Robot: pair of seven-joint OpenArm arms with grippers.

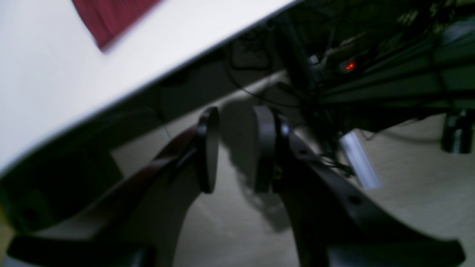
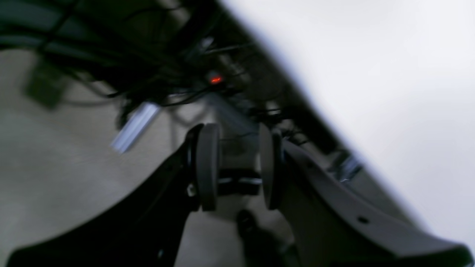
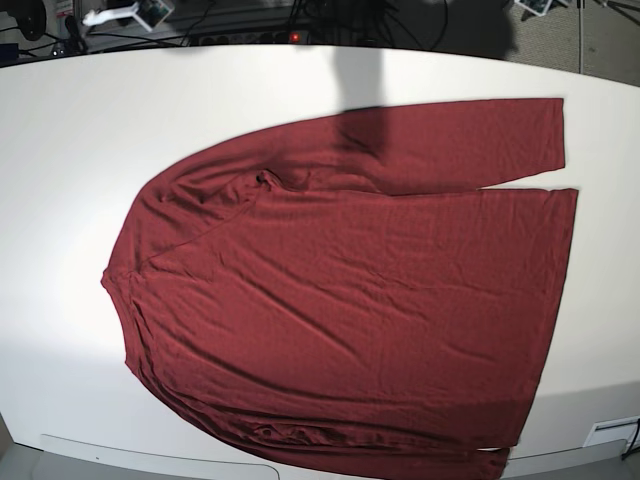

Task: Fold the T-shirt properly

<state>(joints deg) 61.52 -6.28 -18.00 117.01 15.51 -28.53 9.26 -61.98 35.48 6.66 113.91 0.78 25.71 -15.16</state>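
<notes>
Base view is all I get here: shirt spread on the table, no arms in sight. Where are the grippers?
Observer: Both are off the table. The left gripper hangs past the table edge, over the floor.
Operator: Holding any cloth?
Observer: No. Its jaws stand apart with nothing between them; only a corner of the shirt shows on the table behind.
Operator: And the right one?
Observer: The right gripper is also beyond the edge, jaws apart and empty. No cloth appears in its view, which is blurred.
</notes>
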